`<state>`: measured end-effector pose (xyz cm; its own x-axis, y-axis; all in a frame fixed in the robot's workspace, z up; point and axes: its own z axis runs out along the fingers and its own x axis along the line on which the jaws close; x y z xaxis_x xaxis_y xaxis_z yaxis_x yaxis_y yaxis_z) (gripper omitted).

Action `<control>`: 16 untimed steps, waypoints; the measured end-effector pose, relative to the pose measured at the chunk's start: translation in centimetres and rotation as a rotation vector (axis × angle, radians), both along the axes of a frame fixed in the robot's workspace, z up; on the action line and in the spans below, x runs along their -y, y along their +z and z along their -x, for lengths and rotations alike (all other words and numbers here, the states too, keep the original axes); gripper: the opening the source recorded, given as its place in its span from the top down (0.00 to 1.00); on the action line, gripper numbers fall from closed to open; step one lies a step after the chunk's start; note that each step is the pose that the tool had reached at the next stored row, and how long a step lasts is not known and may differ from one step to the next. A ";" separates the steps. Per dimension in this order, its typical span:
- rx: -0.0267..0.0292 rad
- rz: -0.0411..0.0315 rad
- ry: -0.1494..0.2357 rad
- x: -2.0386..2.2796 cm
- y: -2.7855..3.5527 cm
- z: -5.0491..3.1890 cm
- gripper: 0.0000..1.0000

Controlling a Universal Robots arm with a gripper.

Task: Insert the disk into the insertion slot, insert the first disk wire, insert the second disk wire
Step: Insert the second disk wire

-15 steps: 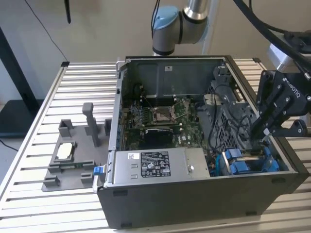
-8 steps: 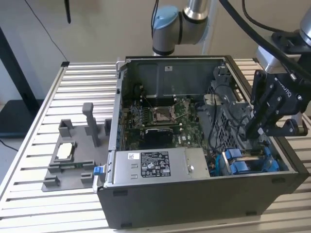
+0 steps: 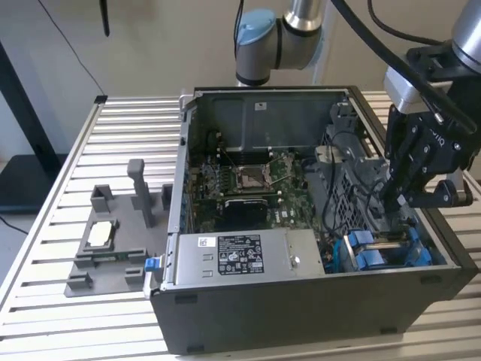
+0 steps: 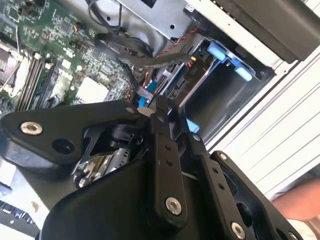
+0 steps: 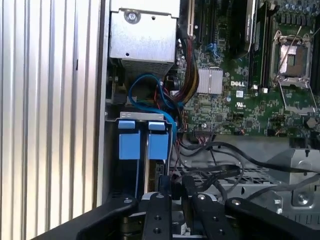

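Observation:
The disk's bright blue carrier (image 3: 376,254) sits in the drive bay at the open computer case's front corner, on the exterior view's right. Its blue tabs (image 5: 144,142) stand side by side in the first wrist view and also show as blue tabs (image 4: 221,52) in the second wrist view. My gripper (image 3: 397,201) reaches down into the case just behind that bay. In both wrist views the fingers are close together, gripper (image 5: 176,187) pinching a small dark wire connector; a blue wire end (image 4: 142,101) shows at the gripper (image 4: 152,110) tips. The disk's body is mostly hidden.
A silver power-supply box (image 3: 240,256) lies along the case's front, with the motherboard (image 3: 248,184) behind it. Loose black cables (image 5: 225,155) and a blue cable loop (image 5: 150,92) crowd the bay. A grey fixture (image 3: 113,241) stands on the slatted table (image 3: 128,120). A person's hand (image 4: 300,200) is nearby.

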<state>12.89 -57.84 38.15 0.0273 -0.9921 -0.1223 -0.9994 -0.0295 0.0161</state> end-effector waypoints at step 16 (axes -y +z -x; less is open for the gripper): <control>0.1354 0.0149 0.000 -0.81 -0.07 3.26 0.76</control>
